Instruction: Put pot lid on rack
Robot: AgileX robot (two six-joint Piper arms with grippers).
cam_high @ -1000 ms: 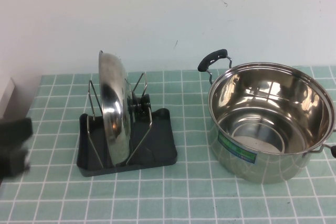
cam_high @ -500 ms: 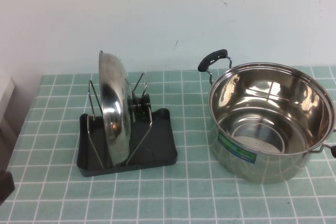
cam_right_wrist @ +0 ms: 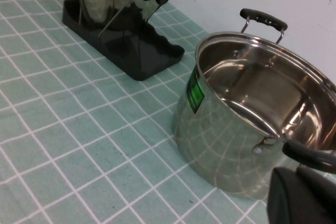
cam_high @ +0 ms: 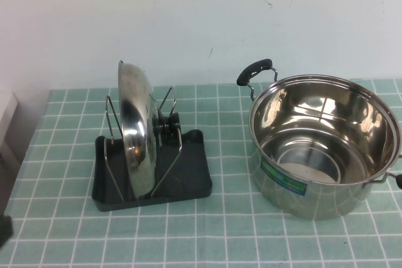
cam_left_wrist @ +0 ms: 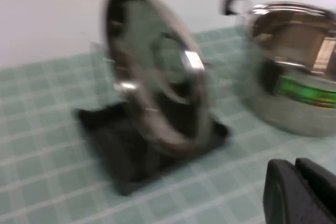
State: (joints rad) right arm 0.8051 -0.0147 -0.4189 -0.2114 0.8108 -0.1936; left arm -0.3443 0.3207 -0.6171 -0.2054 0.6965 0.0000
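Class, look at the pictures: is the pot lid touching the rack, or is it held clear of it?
Touching. In the high view the pot lid stands on edge between the wire loops of the rack, its lower rim resting in the tray. Neither the left gripper nor the right gripper holds it.

both the left gripper (cam_left_wrist: 302, 192) and right gripper (cam_right_wrist: 302, 195) are matte black, rounded.

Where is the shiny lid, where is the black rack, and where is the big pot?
pot lid (cam_high: 135, 136), high view, on its shiny domed face, standing upright in the rack.
rack (cam_high: 195, 180), high view, on the black tray's right part.
pot (cam_high: 314, 199), high view, on its front outer wall.
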